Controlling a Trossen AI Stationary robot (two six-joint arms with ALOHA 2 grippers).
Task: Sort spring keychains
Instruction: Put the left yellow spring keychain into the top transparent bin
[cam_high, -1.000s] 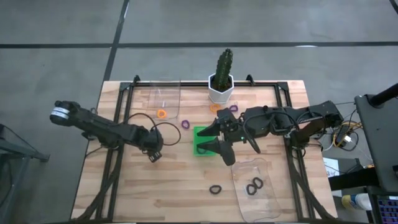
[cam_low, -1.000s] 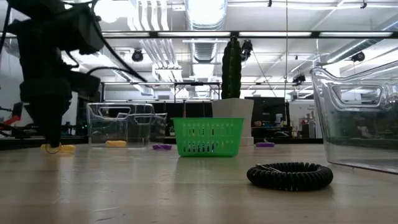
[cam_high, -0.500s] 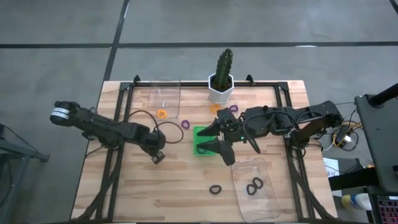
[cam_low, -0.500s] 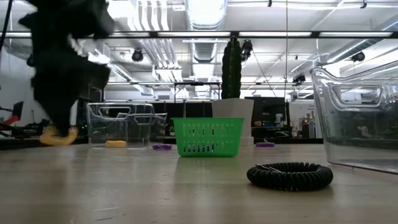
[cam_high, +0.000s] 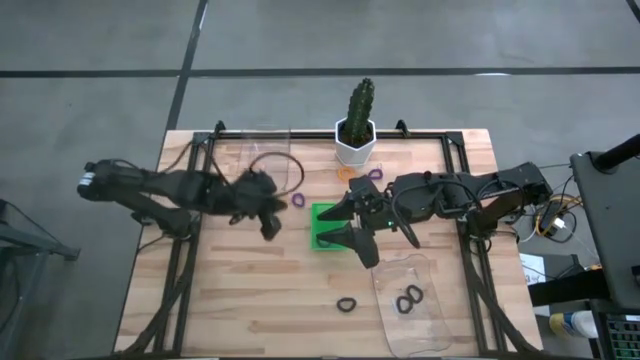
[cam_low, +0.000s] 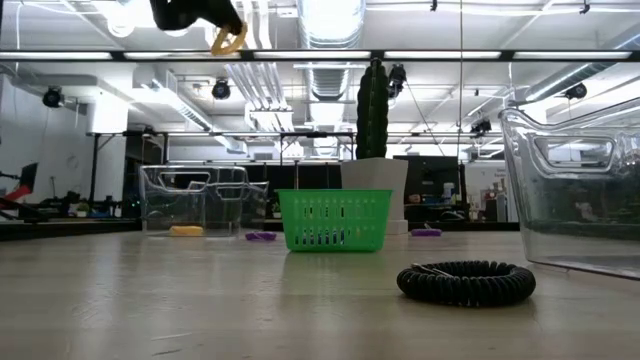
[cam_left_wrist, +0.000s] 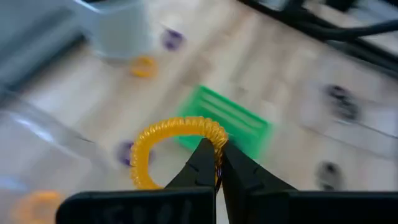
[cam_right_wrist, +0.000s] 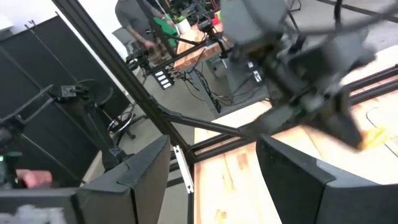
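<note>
Orange keychain (cam_left_wrist: 177, 149) is pinched by its coil in my left tool (cam_left_wrist: 214, 163), carried high off the worktop (cam_high: 240, 290) toward the far clear tray (cam_high: 265, 150) I'd guess, right tool (cam_high: 340, 222) parked wide over the green tray (cam_high: 322, 226).
</note>
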